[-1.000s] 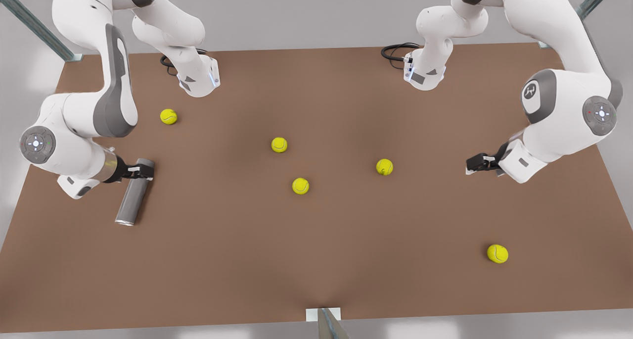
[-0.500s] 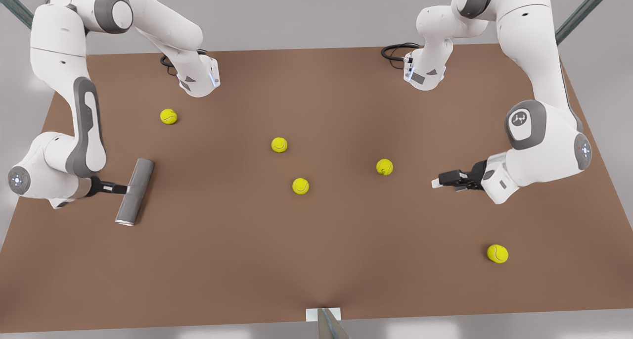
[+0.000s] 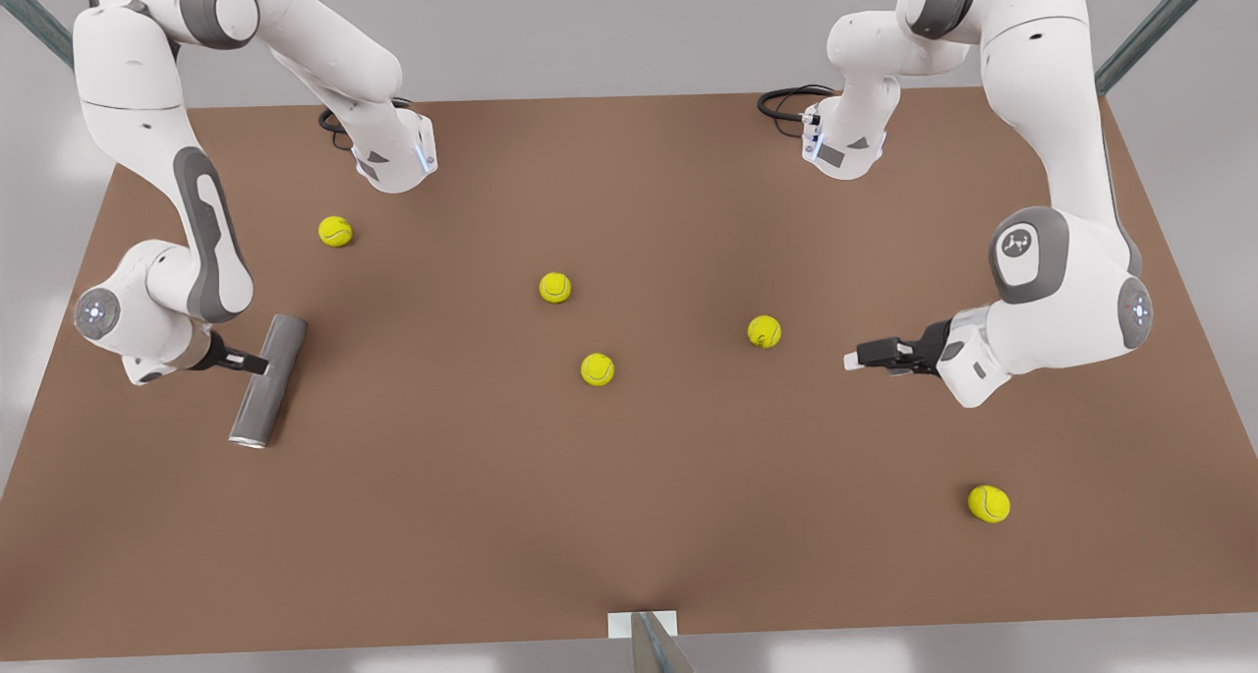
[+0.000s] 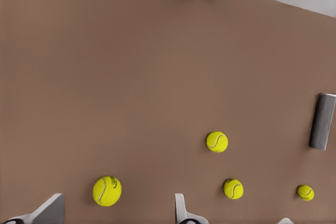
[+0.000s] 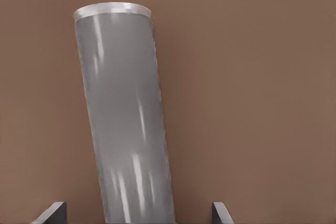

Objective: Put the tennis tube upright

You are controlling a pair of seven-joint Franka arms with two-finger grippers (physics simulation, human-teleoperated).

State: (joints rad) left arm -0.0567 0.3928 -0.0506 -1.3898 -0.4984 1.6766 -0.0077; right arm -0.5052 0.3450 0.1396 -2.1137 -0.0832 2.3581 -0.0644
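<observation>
The tennis tube (image 3: 267, 381) lies flat on the brown desk (image 3: 629, 516) near the edge on the front view's left. Its long axis runs roughly from the far edge toward the near edge, slanting slightly. The lighter silvery rim (image 3: 249, 443) caps the end that points toward the near edge, and the plain dark end points toward the far edge. In the right wrist view the tube (image 5: 125, 124) stretches away from the camera, slightly tilted, with the silvery rim at the far end.

The right tool (image 3: 254, 364) sits at the tube's side, about halfway along its length, reaching in from the desk's edge on the front view's left. Its fingers (image 5: 52, 212) are spread wide, wider than the tube, with the tube lying between them; neither fingertip visibly touches it. It holds nothing.

The left tool (image 3: 851, 361) hovers over the desk on the other side, well apart from the tube. Its fingers (image 4: 180, 208) are spread wide and hold nothing. A tennis ball (image 4: 107, 190) lies on the desk below the gap between them. The tube (image 4: 322, 121) appears far off in the left wrist view. Five yellow balls are scattered over the desk, one (image 3: 988, 503) near the corner at the front view's lower right.
</observation>
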